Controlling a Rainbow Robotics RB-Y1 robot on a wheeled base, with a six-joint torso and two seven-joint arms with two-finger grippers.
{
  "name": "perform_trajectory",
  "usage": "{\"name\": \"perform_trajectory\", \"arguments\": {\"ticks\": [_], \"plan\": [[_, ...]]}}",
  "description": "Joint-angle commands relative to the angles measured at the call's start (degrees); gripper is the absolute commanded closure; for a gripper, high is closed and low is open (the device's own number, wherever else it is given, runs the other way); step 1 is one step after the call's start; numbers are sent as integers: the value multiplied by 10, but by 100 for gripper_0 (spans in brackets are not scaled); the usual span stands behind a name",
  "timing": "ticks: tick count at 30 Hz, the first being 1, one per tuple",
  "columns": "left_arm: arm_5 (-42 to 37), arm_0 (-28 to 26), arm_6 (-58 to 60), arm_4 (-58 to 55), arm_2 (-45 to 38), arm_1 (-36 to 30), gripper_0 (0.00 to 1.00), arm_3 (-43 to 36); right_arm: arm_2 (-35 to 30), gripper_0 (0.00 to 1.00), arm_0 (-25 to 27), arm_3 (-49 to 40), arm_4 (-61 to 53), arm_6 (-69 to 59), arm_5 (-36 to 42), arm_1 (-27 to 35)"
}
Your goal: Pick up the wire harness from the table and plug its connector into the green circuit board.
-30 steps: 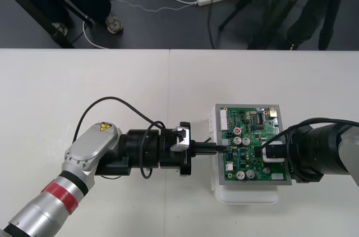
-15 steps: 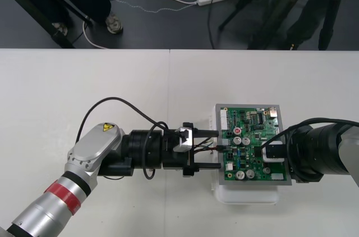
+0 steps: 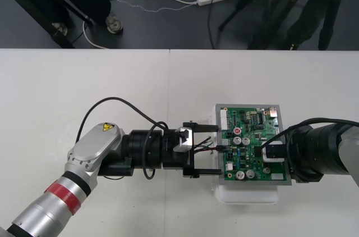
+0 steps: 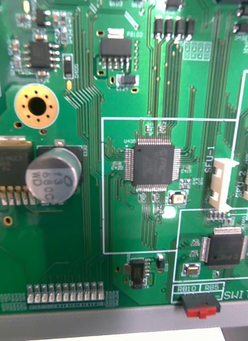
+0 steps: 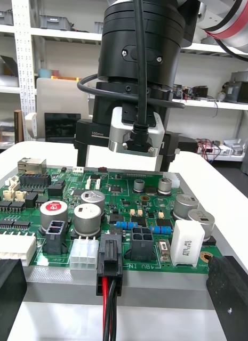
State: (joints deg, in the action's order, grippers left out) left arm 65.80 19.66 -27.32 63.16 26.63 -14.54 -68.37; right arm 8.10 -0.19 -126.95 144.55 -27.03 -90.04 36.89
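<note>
The green circuit board sits on its white base at the table's right. The harness's black plug stands seated in a connector at the board's left edge. Its red and black wires trail back between my left fingers. My left gripper is open, one finger on each side of the plug and neither touching it; both black fingers stand far apart. My right gripper hovers open just past the board's right edge, with only its camera above the green board.
Tall capacitors and a white block stand on the board just behind the plug. The left arm lies across the table's front left. Bare tabletop stretches behind and to the left of the board.
My left gripper has gone from shut on the plug to wide open, letting go of the harness. The plug stays in the board. The right arm has not moved.
</note>
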Motion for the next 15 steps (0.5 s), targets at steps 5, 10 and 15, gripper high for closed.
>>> {"name": "perform_trajectory", "arguments": {"ticks": [5, 10, 15], "plan": [[-7, 20, -27, -5, 11, 18, 0, -19, 6, 0, -1, -20, -1, -24, 0, -3], [-7, 20, -28, -13, 11, 5, 0, -19, 5, 0, -1, -20, -2, -26, 0, -3], [-7, 16, -30, -22, 10, -9, 0, -19, -1, 0, -1, -20, -4, -26, 0, -3]]}}
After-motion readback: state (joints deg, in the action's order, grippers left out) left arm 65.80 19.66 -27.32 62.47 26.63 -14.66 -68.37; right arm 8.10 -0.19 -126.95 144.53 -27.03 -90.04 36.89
